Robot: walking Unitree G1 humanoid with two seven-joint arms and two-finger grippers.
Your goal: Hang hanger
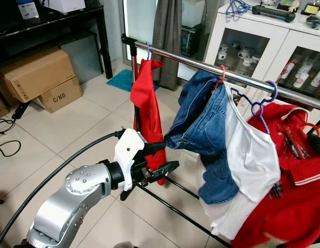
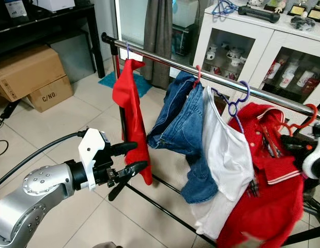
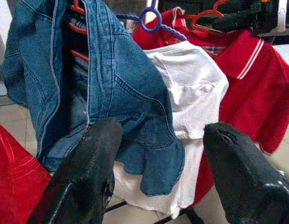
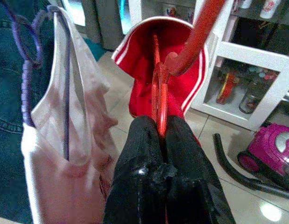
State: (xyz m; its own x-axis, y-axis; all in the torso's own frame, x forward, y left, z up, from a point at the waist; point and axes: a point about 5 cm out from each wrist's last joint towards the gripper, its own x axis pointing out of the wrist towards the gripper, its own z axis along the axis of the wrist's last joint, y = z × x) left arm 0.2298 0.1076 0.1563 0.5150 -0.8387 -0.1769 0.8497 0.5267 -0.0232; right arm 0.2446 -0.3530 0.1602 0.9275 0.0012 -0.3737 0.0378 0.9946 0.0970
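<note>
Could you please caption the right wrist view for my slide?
Right gripper pinches the red hanger carrying a red polo shirt.

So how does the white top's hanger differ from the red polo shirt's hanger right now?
The purple hanger of the white top hangs free on the steel rail; the red hanger of the red polo shirt is pinched in the right gripper. Purple looks braided, red smooth. Both carry clothes.

Polished metal rail (image 1: pixel 211 66); glossy red plastic hanger (image 4: pixel 159 95); faded denim jacket (image 1: pixel 203 129); thin white cotton top (image 1: pixel 250 155); glossy tiled floor (image 1: pixel 61 134); matt cardboard boxes (image 1: pixel 38 72).
</note>
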